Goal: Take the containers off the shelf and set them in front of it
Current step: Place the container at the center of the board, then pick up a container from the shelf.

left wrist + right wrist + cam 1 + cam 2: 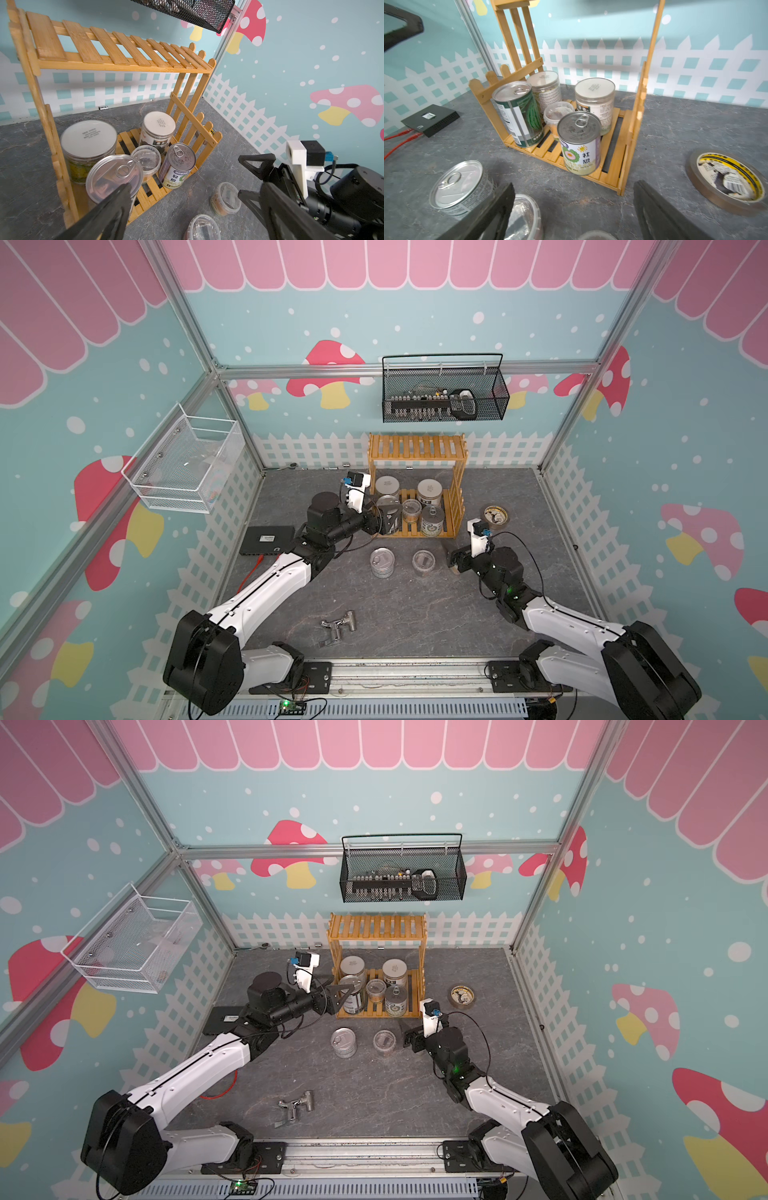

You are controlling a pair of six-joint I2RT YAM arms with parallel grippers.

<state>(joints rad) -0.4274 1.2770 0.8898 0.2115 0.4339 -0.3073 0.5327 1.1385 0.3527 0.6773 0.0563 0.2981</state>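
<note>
The bamboo shelf [415,448] stands at the back, its top tier bare. On its lower tier are two white-lidded jars [387,486] [429,489], a tall can [114,176], a small clear jar [411,510] and a labelled can [579,143]. In front of it a tin can [382,562] and a clear jar [424,562] rest on the floor. My left gripper [384,522] is open well above and in front of the tall can. My right gripper [574,207] is open and holds nothing, just above another clear jar [226,197] on the floor.
A tape roll [494,516] lies right of the shelf, and a metal faucet piece [338,624] lies near the front. A black box [266,540] with red cables sits at the left wall. A black wire basket [444,393] and a white mesh basket [187,464] hang on the walls.
</note>
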